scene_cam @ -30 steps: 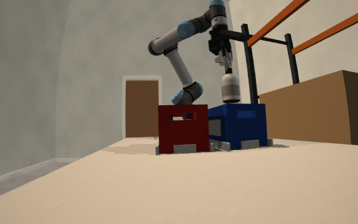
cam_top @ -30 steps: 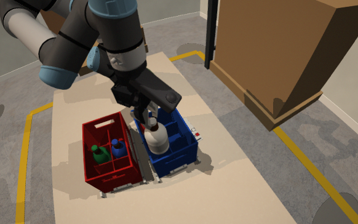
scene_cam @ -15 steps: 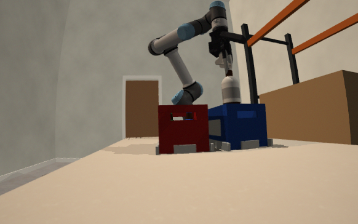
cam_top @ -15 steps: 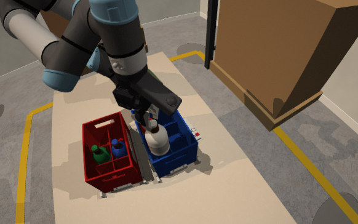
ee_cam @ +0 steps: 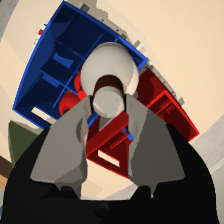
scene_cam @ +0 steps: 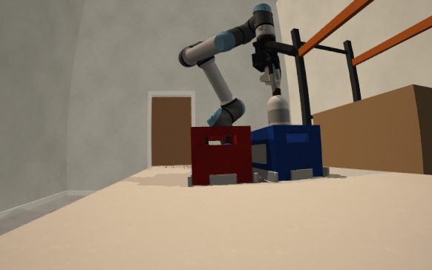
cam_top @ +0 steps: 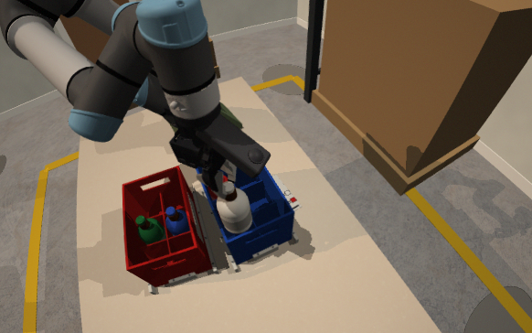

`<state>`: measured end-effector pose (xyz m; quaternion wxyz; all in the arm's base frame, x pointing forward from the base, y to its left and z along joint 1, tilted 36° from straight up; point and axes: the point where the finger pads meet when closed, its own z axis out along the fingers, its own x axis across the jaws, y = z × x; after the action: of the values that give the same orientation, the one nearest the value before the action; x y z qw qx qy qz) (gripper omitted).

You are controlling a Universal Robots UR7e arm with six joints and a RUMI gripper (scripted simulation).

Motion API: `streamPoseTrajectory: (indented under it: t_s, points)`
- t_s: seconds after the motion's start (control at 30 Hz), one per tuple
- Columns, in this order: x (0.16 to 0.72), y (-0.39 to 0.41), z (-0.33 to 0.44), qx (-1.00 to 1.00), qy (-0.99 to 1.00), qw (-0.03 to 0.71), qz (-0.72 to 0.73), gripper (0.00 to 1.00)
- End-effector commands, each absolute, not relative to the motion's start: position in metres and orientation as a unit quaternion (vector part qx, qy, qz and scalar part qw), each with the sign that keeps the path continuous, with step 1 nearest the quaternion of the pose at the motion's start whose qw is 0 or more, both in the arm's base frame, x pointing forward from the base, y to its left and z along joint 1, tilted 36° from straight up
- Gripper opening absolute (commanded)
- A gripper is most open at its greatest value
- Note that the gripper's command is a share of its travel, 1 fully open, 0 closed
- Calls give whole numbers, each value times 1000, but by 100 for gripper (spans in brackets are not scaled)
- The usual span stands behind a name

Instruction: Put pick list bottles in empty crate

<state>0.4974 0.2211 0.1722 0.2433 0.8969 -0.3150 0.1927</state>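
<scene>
While the fingers (cam_top: 216, 183) (scene_cam: 276, 76) are pinching the white bottle (cam_top: 234, 210) (scene_cam: 278, 111) (ee_cam: 110, 65) by its neck, carrying seems underway; the blue crate (cam_top: 265, 240) (scene_cam: 297, 153) (ee_cam: 37, 75) below them likely needing straight lowering.

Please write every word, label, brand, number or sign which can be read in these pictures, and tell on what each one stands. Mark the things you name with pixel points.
No text can be read with certainty.
Pick list (cam_top: 293, 199) (ee_cam: 41, 32): a red mark shows, but its print is too small to read.
Robot arm (cam_top: 193, 104) (scene_cam: 264, 30): a pale mark near the wrist, too blurred.
White bottle (cam_top: 234, 211) (scene_cam: 278, 111) (ee_cam: 110, 62): no lettering visible.
</scene>
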Motion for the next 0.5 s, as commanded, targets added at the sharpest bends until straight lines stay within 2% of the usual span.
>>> streamPoseTrajectory:
  t_s: [0.0, 0.47]
  points:
    - [498, 218, 169, 897, -315, 243, 193, 0]
    - [501, 212, 159, 897, -315, 243, 193, 0]
